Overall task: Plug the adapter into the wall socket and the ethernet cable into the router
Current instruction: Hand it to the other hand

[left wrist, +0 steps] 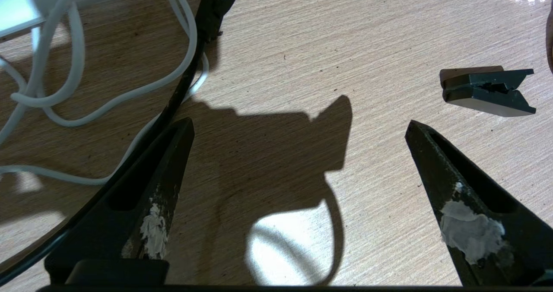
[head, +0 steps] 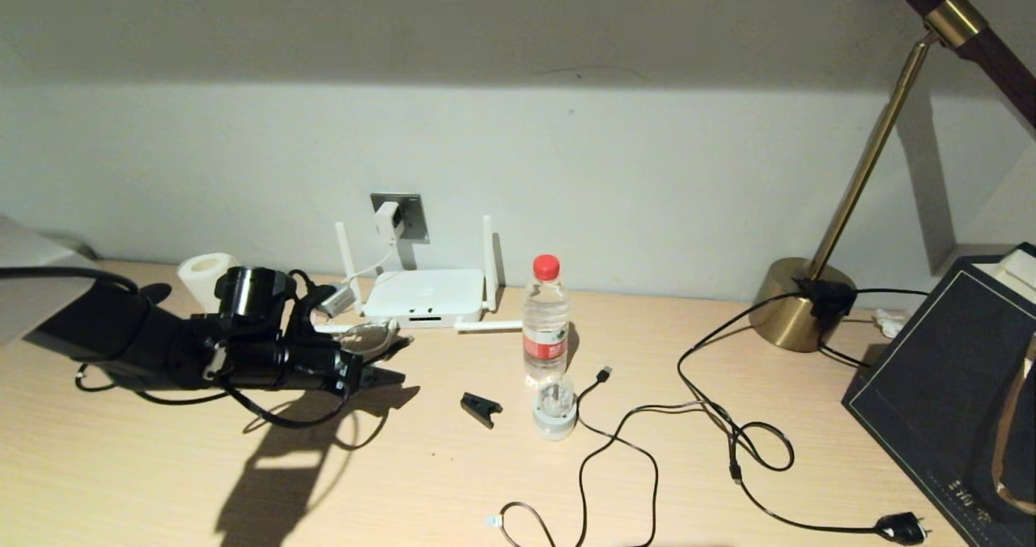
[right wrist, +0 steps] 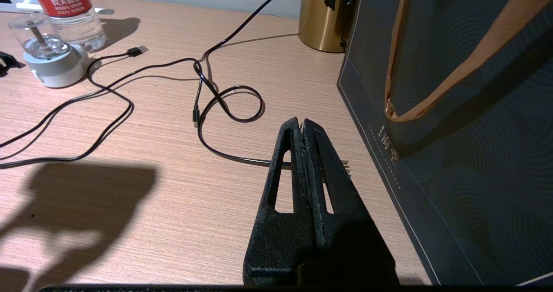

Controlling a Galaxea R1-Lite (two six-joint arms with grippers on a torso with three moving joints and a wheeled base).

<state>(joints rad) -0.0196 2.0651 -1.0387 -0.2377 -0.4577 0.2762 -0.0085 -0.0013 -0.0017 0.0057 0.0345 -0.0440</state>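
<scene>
Your small white boxy adapter (head: 388, 220) sits in the square grey metallic wall socket (head: 413, 214) on the wall, its thin white cord (head: 366, 273) dropping toward the flat white router with slim stick antennas (head: 423, 293), which stands on the pale wood bench (head: 453, 474) just below the socket. One antenna lies flat on the bench beside the router's front edge.

In the left wrist view you see the thick black ethernet cable (left wrist: 173, 106) crossing the white cord loops, its connector end lying on the bench, apart from both fingers (left wrist: 164, 175).

Your left tool (head: 372, 371) hovers low over the bench just in front of the router, to its left, jaws spread wide and holding nothing. A small black clip (head: 481, 407) lies to its right, near the clear water bottle with the red cap (head: 545, 320).

Your right tool (right wrist: 302, 125) is parked over the bench beside the dark paper bag (right wrist: 453, 110), its fingers pressed together and empty, with a thin black USB cable (right wrist: 129, 106) looping in front of it.
</scene>
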